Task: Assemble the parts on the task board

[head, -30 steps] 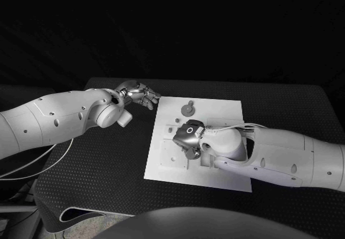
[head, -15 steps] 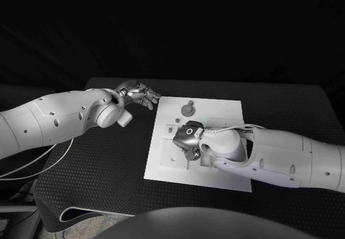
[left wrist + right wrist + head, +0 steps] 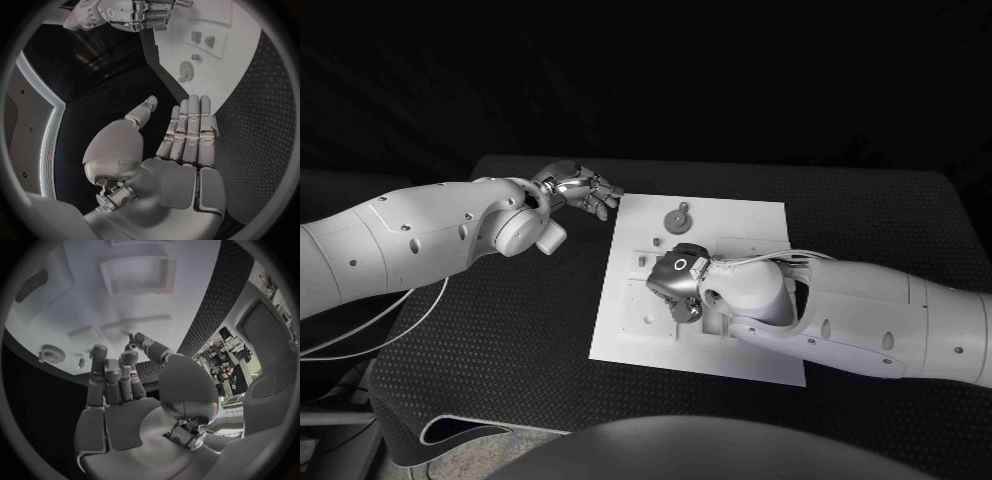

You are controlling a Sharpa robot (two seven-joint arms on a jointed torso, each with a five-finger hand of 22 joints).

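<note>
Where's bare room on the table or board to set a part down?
Free: the black table left of the white task board, below the left hand; the table strip beyond the board's right edge; the board's near-left corner. Crowded: the board's middle, under the right hand, and round the grey round part at its far end.

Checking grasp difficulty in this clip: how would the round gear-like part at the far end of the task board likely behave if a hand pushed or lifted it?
The gear-like part lies flat on the task board, so it would probably slide, not roll. It looks small and thin, likely light. Its low profile may make pinching awkward.
</note>
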